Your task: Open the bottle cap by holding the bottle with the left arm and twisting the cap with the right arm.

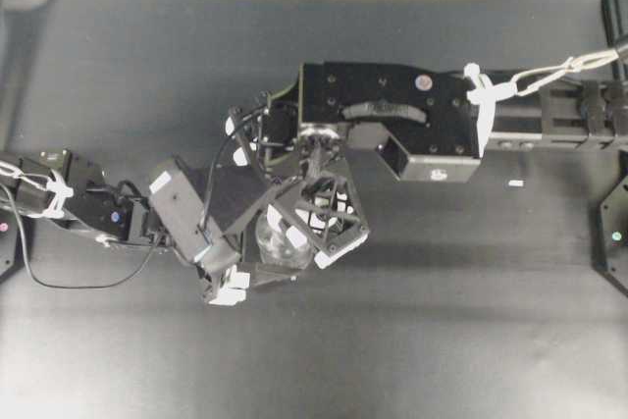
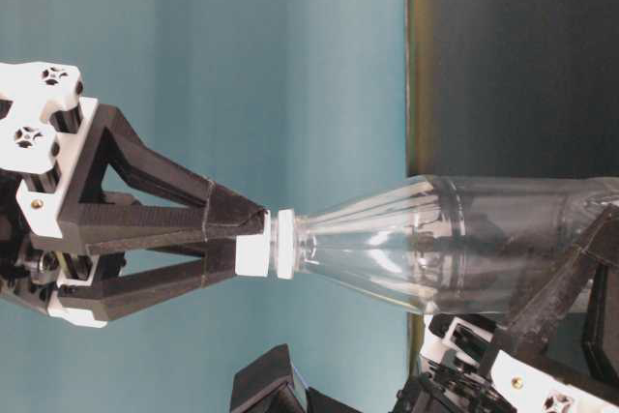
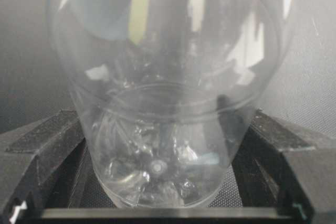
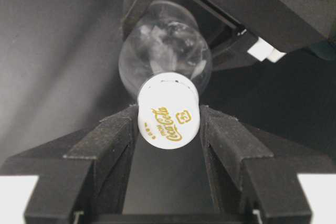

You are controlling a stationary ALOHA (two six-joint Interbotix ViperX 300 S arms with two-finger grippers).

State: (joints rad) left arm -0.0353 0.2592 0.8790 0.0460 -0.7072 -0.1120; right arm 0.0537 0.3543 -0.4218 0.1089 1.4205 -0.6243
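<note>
The clear bottle [image 1: 271,245] stands upright on the dark table, shown sideways in the table-level view [image 2: 445,239]. My left gripper [image 1: 257,256] is shut on its rounded body; the bottle's base [image 3: 157,171] fills the gap between the black fingers [image 3: 47,142]. The white bottle cap [image 4: 169,113], with gold lettering on its top, faces the right wrist camera. My right gripper [image 4: 169,125] is shut on it, one pad [image 4: 113,135] pressed to each side. From the side, the lattice fingers [image 2: 174,215] pinch the cap [image 2: 259,254] at the neck's end.
A tiny white rectangular speck [image 1: 515,183] lies on the black table [image 1: 471,321] to the right. The right arm's boxy segment [image 1: 412,115] spans the upper middle. Arm bases sit at the far left [image 1: 6,233] and right [image 1: 616,233] edges.
</note>
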